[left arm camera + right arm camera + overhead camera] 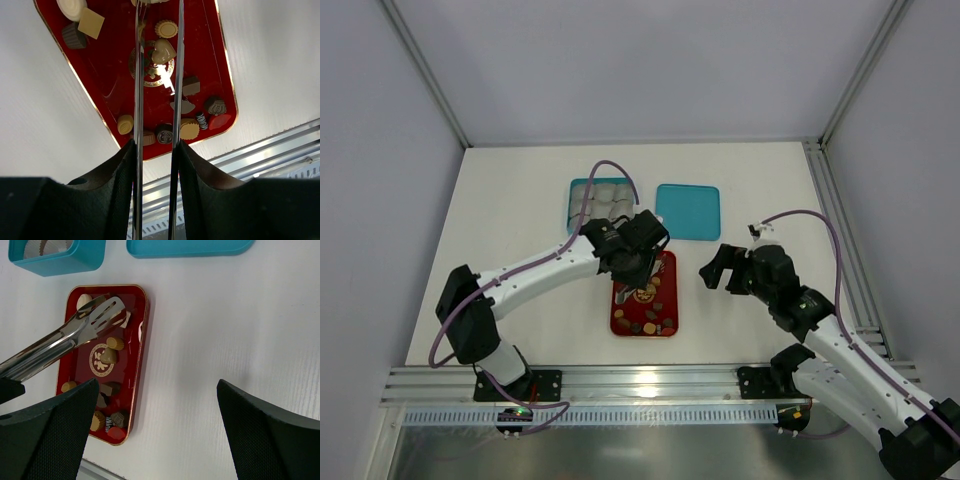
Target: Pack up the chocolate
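A red tray [616, 322] lies mid-table with the chocolate [650, 322] scattered in it as small brown, tan and cream pieces. My left gripper [635, 255] hangs over the tray's far half, shut on metal tongs [75, 335]. In the left wrist view the tongs [139, 75] run up from between my fingers [156, 145], their two arms a little apart over a heart-shaped chocolate [163, 51] on the tray [110, 65]. The tong tips hover over the tray's far end; I cannot tell whether they hold anything. My right gripper [715, 272] is open above bare table, right of the tray [75, 360].
A teal box [595, 200] with pale paper cups stands just beyond the tray, seen too in the right wrist view [90, 257]. Its teal lid [688, 211] lies flat to the right of it. An aluminium rail [640, 385] runs along the near table edge.
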